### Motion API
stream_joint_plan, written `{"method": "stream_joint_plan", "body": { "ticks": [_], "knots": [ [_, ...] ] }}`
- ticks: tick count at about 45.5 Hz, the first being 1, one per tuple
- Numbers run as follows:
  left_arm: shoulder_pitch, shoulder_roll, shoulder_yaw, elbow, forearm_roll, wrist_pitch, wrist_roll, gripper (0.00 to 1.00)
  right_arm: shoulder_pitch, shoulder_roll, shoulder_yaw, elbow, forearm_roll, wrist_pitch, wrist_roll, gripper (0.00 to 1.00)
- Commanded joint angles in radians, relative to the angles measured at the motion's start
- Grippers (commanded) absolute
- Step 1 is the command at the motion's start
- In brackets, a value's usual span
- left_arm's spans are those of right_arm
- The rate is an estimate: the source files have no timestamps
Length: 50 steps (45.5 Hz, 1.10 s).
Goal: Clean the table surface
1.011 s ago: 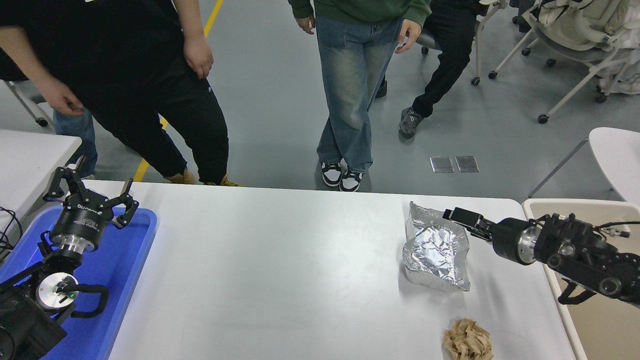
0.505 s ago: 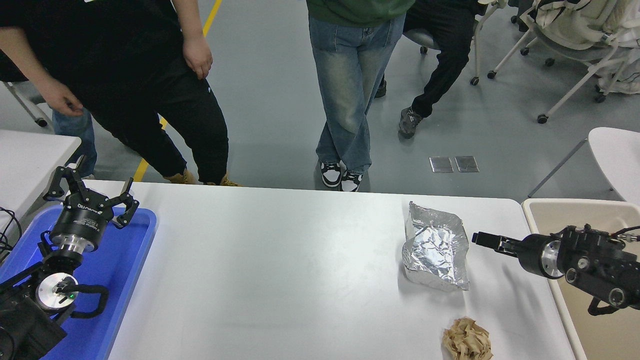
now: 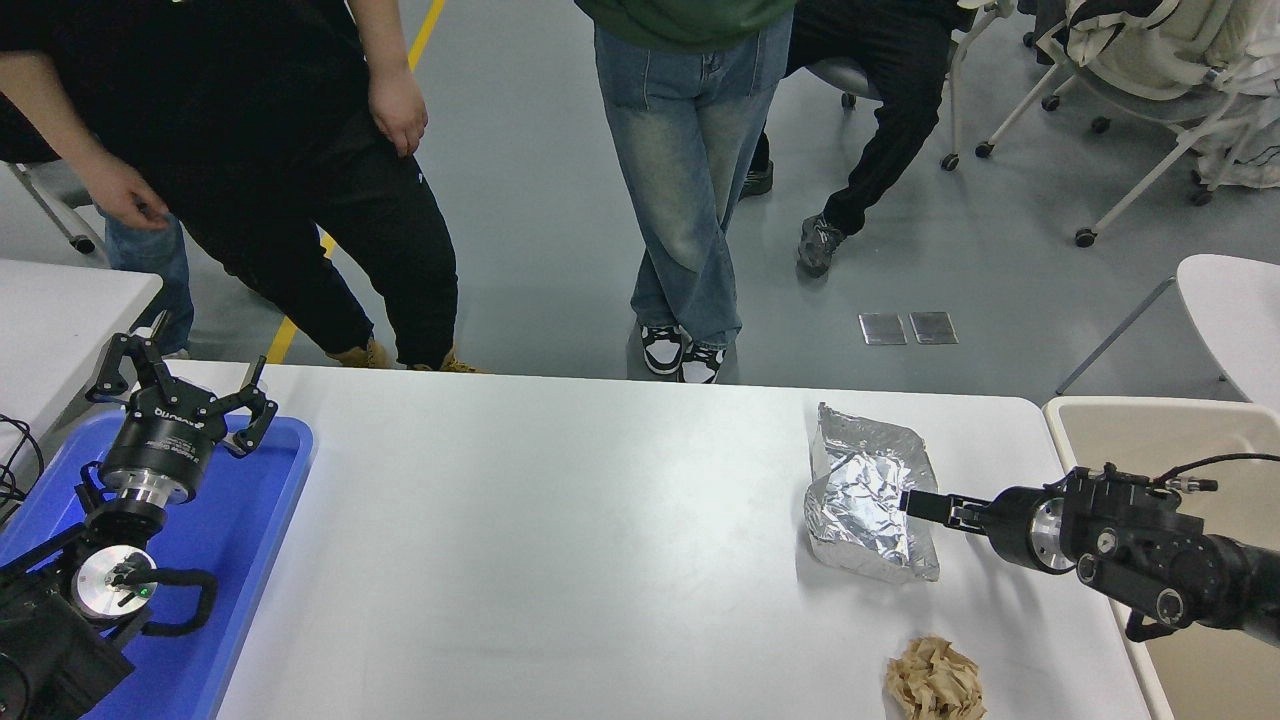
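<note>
A: the right gripper (image 3: 912,502) sits edge-on against the foil bag (image 3: 868,500), so can't tell if its fingers are apart or closed.

B: yeah, and the paper wad (image 3: 934,682) at the desk's near right corner is clipped by the frame.

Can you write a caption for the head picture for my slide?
Right gripper reaches the foil on the table; paper ball waits nearby.

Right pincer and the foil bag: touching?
Cannot tell. In the head view the right pincer overlaps the foil bag's right edge, but no plain contact or gap shows from this angle.
</note>
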Motion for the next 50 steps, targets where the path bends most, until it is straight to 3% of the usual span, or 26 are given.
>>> {"method": "stream_joint_plan", "body": {
  "ticks": [1,5,9,17,50],
  "knots": [
    [0.0,0.001,0.0,0.0,0.001,0.0,0.0,1.0,0.004,0.044,-0.02,-0.019,0.0,0.0,0.0,0.89],
    [0.0,-0.001,-0.001,0.0,-0.001,0.0,0.0,1.0,0.005,0.052,-0.021,-0.018,0.0,0.0,0.0,0.86],
    [0.0,0.001,0.0,0.0,-0.001,0.0,0.0,1.0,0.013,0.067,-0.025,-0.019,-0.002,0.004,-0.002,0.67],
    [0.0,-0.001,0.0,0.0,0.001,0.0,0.0,1.0,0.042,0.067,-0.104,-0.024,-0.005,0.014,-0.005,0.0],
    [0.0,-0.001,0.0,0.0,0.001,0.0,0.0,1.0,0.073,0.058,-0.144,-0.021,0.009,0.017,0.003,0.0]
  ]
}}
